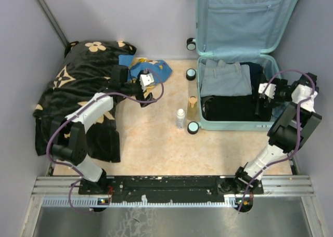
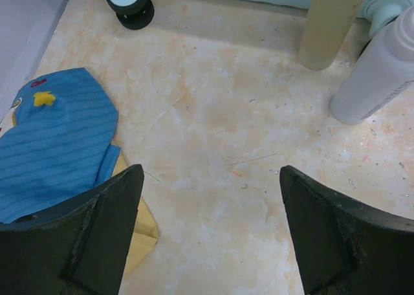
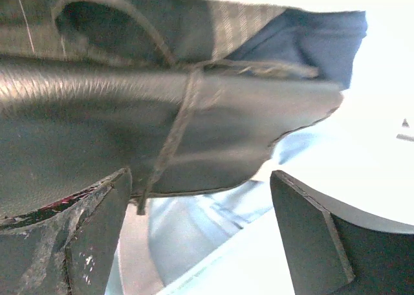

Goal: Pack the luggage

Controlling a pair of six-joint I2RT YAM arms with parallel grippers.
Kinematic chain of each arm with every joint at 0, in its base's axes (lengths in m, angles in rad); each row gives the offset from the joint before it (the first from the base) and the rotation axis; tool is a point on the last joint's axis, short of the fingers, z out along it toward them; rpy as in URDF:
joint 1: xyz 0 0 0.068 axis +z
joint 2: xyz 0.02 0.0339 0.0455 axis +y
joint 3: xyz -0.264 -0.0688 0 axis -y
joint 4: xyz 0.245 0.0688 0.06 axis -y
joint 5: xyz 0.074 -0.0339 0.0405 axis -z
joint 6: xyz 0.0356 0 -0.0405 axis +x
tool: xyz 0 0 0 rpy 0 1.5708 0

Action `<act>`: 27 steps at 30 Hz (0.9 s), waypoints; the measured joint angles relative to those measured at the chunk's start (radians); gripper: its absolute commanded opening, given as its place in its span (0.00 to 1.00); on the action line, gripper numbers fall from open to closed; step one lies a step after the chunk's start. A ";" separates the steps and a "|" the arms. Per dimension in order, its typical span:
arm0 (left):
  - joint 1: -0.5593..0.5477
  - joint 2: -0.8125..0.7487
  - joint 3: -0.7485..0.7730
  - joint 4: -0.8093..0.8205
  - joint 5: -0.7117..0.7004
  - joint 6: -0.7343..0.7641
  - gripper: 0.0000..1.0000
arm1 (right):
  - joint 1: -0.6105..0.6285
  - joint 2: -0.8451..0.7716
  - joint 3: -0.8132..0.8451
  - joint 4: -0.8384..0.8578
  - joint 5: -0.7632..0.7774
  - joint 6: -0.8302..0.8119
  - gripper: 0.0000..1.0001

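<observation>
The luggage (image 1: 231, 123), a pale mint-blue suitcase, lies open at the far right with its lid against the wall. It holds grey (image 1: 225, 78), black (image 1: 229, 107) and dark blue clothes. My right gripper (image 1: 258, 106) is open inside the suitcase's right side. In the right wrist view its jaws (image 3: 200, 175) stand apart just below a black garment (image 3: 162, 127) with a drawstring, over the mint lining (image 3: 194, 237). My left gripper (image 1: 151, 86) is open and empty (image 2: 210, 172) above bare floor, beside a blue striped garment (image 2: 58, 140).
A white bottle (image 1: 180, 118) and an amber bottle (image 1: 192, 108) stand on the floor left of the suitcase, near its wheels (image 1: 193, 127). A black blanket with tan flowers (image 1: 78, 96) covers the left. The blue garment (image 1: 143, 66) lies at its right edge.
</observation>
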 measured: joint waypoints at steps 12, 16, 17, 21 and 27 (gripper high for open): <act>-0.015 0.002 -0.026 -0.006 0.190 -0.027 1.00 | 0.145 -0.288 -0.001 0.028 -0.142 0.483 0.99; -0.071 0.023 -0.064 0.036 0.240 -0.066 1.00 | 0.234 -0.361 -0.031 0.109 -0.154 0.743 0.99; -0.086 0.029 -0.075 0.053 0.247 -0.081 1.00 | 0.250 -0.379 -0.045 0.126 -0.156 0.804 0.99; -0.155 0.072 -0.110 0.146 0.267 -0.157 0.98 | 0.305 -0.462 -0.133 0.216 -0.194 1.058 0.99; -0.227 0.145 -0.111 0.257 0.272 -0.241 0.92 | 0.327 -0.532 -0.219 0.305 -0.257 1.338 0.99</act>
